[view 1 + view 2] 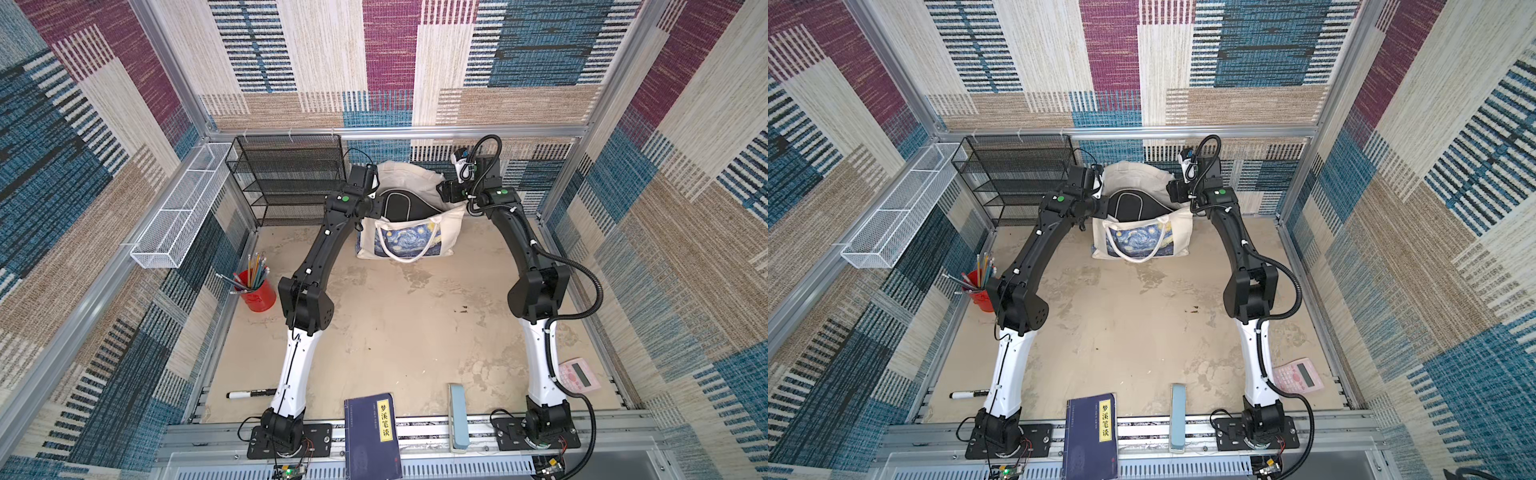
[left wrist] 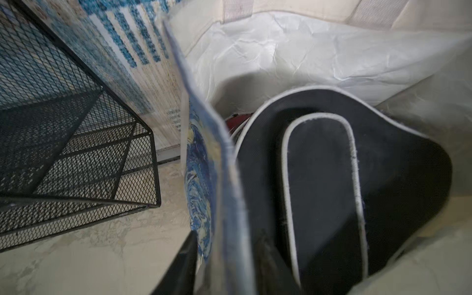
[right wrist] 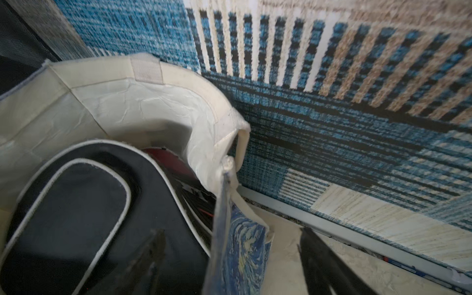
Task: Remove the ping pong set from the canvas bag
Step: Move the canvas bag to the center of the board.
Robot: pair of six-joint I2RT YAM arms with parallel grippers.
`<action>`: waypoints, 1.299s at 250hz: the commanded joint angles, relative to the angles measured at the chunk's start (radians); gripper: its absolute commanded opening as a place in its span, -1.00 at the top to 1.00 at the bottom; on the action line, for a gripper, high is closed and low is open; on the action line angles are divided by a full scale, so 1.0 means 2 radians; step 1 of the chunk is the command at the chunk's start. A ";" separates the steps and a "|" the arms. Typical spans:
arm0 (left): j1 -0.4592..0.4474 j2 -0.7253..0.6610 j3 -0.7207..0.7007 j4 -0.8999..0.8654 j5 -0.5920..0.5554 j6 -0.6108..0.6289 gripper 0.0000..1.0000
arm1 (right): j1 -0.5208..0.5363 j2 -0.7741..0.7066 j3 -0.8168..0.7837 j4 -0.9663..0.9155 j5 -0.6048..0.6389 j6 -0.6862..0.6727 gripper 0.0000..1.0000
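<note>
The canvas bag (image 1: 415,237) stands upright at the back middle of the table, its Starry Night panel facing the front in both top views. Of the ping pong set, a black case with pale piping (image 1: 405,205) fills the bag's mouth. Behind it a red-and-dark case (image 3: 168,159) peeks out. My left gripper (image 2: 227,265) is at the bag's left side, closing on the bag wall (image 2: 229,204). One finger (image 2: 184,265) is outside, the other inside. My right gripper (image 3: 233,258) straddles the bag's right wall (image 3: 222,229), open, with wide gaps.
A black mesh shelf (image 1: 286,178) stands just left of the bag, with a white wire basket (image 1: 178,208) on the left wall. On the table are a red pencil cup (image 1: 259,293), a marker (image 1: 249,394), a dark blue book (image 1: 372,436), a pale blue block (image 1: 458,415) and a pink calculator (image 1: 579,376).
</note>
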 commanded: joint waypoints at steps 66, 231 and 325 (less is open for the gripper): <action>0.003 -0.085 -0.085 -0.006 0.030 0.016 1.00 | 0.002 -0.053 -0.027 -0.045 0.030 -0.008 1.00; -0.007 -0.439 -0.556 0.106 0.007 -0.006 1.00 | 0.035 -0.388 -0.500 0.050 0.102 0.083 1.00; -0.008 -0.388 -0.432 0.050 0.112 0.047 -0.87 | 0.080 -0.463 -0.628 0.123 0.049 0.034 1.00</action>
